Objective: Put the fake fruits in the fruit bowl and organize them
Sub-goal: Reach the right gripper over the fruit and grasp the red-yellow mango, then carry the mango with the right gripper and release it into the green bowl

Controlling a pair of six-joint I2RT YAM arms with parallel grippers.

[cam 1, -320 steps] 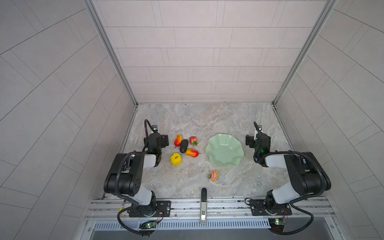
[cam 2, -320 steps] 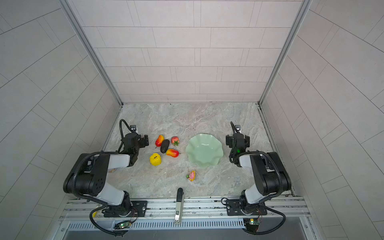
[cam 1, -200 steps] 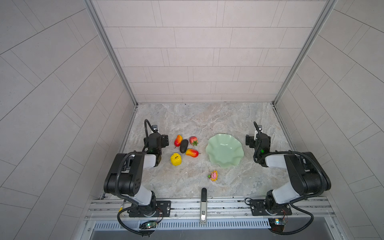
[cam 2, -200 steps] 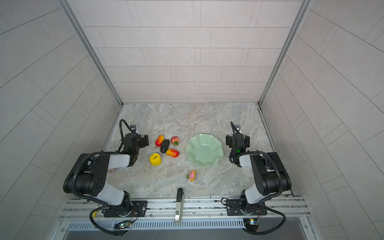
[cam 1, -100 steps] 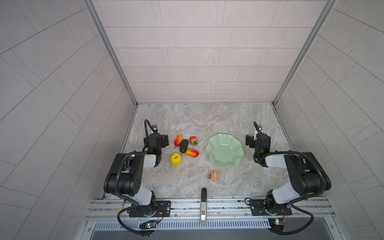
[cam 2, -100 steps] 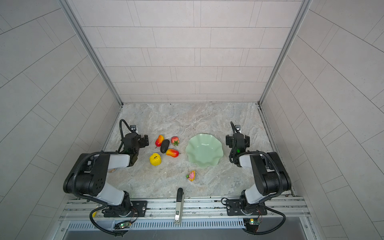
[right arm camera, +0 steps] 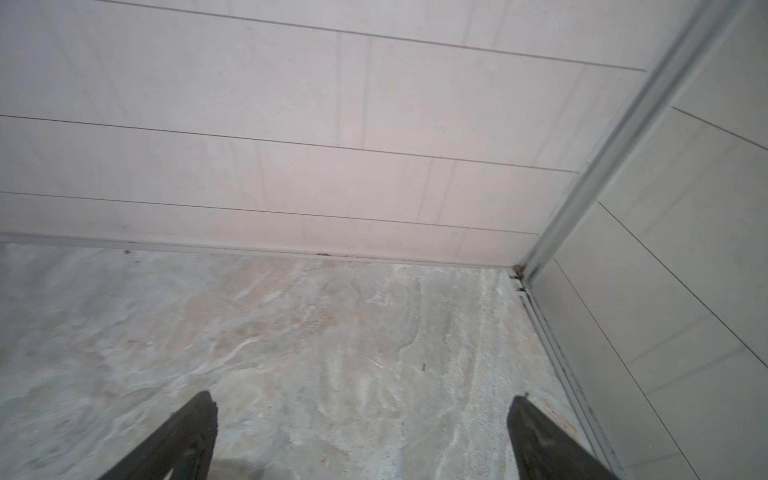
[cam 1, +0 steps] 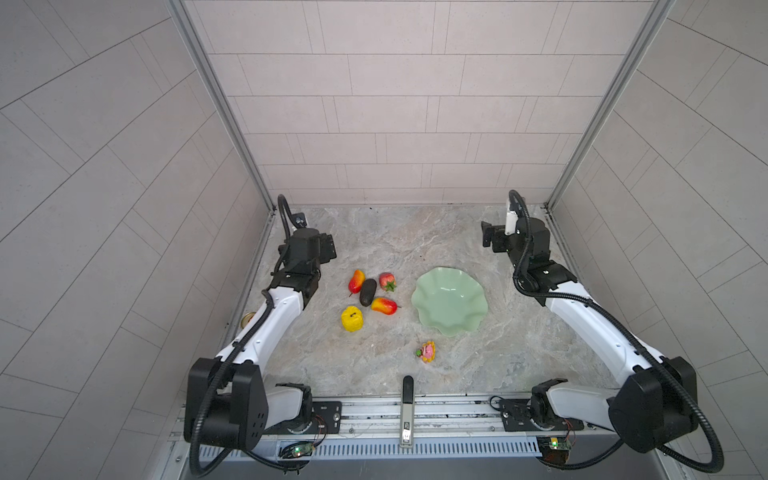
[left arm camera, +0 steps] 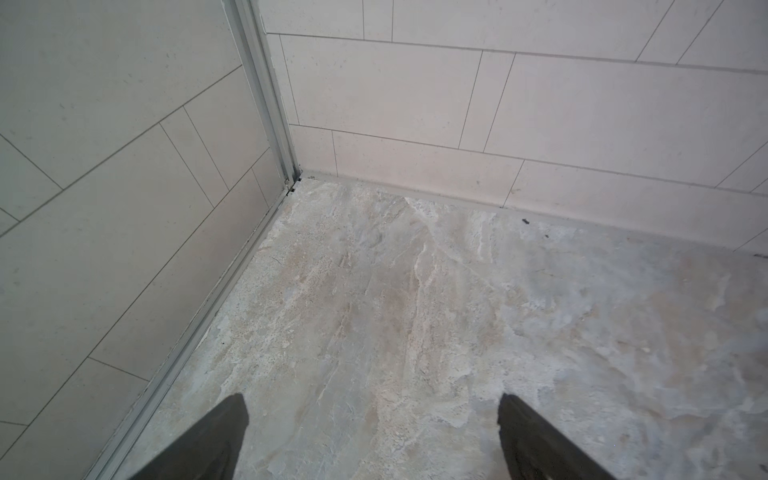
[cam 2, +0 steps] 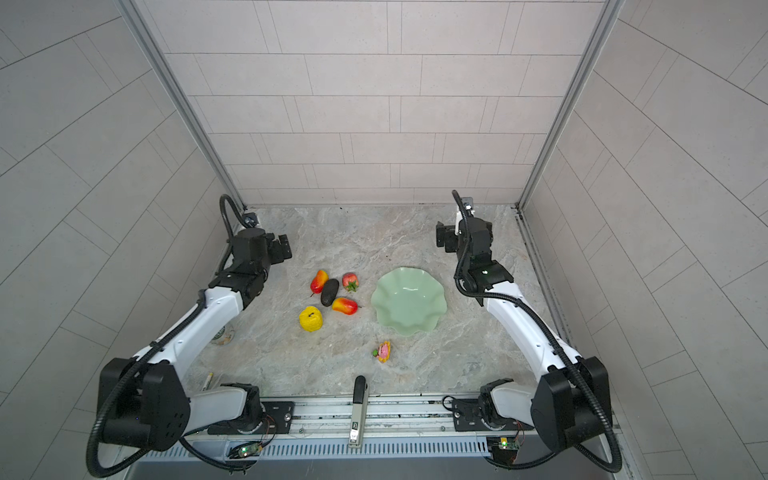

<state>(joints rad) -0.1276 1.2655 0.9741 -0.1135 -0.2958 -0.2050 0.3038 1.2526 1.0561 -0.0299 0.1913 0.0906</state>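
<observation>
The table is a mottled grey-beige, stone-look slab, boxed in by matte, pale tiled walls. Near its middle sits the bowl, a shallow mint-green dish with a smooth, glossy inside and a wavy, ruffled rim; nothing lies in it.

In both top views all five fruits lie on the table in a loose cluster to the bowl's left, apart from it. The dark oval is a smooth brown-black lozenge. The back mango, glossy red fading to yellow, lies just beside it. The front mango, in the same colours, lies at its near end; whether they touch I cannot tell. The strawberry, red with a green cap, sits just right of the oval. The yellow fruit, lumpy and squat, is at the front of the cluster. A small pink-and-yellow trinket lies near the bowl's front rim, apart from it.

The left claw is spread wide and empty, its dark tapered fingers over bare table near the back left corner. The right claw likewise gapes wide, holding nothing, near the back right corner.
</observation>
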